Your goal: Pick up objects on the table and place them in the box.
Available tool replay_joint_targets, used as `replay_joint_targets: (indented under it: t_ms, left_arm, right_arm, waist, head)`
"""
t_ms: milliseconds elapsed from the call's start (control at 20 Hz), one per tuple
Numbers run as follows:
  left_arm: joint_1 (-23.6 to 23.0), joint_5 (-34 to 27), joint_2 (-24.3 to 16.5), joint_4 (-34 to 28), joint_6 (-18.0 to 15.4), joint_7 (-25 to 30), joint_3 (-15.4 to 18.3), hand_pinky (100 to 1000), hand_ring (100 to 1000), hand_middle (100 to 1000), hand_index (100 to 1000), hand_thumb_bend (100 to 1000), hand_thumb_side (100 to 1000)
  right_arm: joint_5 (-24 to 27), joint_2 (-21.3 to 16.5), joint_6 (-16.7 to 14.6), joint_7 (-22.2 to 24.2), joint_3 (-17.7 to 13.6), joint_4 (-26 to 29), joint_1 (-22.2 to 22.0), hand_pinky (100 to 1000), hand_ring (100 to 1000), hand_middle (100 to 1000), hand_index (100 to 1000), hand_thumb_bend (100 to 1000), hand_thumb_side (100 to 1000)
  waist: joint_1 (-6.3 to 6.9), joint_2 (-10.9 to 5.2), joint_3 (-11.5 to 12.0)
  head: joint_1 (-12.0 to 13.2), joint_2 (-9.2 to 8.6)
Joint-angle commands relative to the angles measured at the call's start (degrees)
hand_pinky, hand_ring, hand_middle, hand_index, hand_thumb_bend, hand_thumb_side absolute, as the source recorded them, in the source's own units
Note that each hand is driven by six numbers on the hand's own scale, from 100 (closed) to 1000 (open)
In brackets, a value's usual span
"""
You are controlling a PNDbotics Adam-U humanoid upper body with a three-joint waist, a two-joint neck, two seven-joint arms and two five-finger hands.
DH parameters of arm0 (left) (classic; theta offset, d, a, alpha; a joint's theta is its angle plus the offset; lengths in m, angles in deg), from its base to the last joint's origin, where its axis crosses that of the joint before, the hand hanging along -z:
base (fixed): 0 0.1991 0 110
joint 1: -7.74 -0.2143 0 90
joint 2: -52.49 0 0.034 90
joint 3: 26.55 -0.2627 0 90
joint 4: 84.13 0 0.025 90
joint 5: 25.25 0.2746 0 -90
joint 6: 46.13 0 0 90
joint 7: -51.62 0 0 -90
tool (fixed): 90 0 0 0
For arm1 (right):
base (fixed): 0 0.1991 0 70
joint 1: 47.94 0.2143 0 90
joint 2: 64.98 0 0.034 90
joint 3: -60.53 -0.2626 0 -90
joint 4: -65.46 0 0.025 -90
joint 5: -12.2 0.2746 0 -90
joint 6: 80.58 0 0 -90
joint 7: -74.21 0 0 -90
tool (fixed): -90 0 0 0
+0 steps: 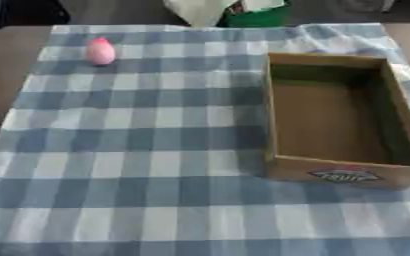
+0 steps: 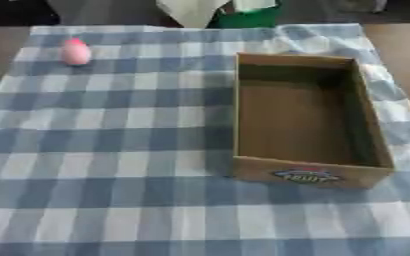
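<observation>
box (image 1: 273,115): nothing visible inside | pink object (image 1: 100,51): on cloth, well apart

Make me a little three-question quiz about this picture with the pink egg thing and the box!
1. True or false: the small pink egg-shaped object lies inside the open brown cardboard box.
2. Which side of the blue-and-white checked tablecloth holds the box? A) the robot's left B) the robot's right
3. Fill in: inside the box you can see ____ objects.

Key:
1. False; it sits on the cloth, far left.
2. B.
3. No.
</observation>
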Motion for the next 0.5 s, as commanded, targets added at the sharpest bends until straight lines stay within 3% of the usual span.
replay_joint_targets:
  t_ms: [50, 350, 400, 500]
  left_arm:
    - [3.80, -0.01, -3.60, 1.59, -0.48, 2.76, -1.43, 437, 620, 715, 790, 303, 879]
    - [13.95, 3.07, -2.81, 9.44, -2.71, 11.50, -5.92, 447, 625, 727, 814, 338, 925]
    - [15.56, 3.96, -2.36, 11.15, -3.25, 13.26, -6.70, 451, 627, 731, 826, 436, 1000]
    - [19.44, 5.89, -1.05, 15.21, -4.70, 17.36, -8.26, 454, 630, 732, 834, 552, 1000]
  right_arm:
    - [0.33, -1.55, -0.01, 0.17, -0.20, 0.84, 0.60, 852, 911, 876, 983, 100, 1000]
    - [0.62, -1.78, -0.04, 0.79, 0.22, 0.84, 0.99, 853, 910, 876, 982, 100, 1000]
    - [0.63, -1.81, -0.10, 0.85, 0.27, 0.84, 1.04, 853, 909, 875, 982, 100, 1000]
    - [0.67, -1.84, -0.19, 0.96, 0.39, 0.84, 1.17, 853, 907, 874, 982, 100, 1000]
  waist:
    - [0.09, -1.05, -0.03]
    - [0.23, -1.24, -0.64]
    - [0.27, -1.23, -0.80]
    - [0.37, -1.21, -1.05]
  head:
    - [0.51, -0.04]
    - [1.36, 0.93]
    - [1.49, 0.87]
    - [1.62, 0.55]
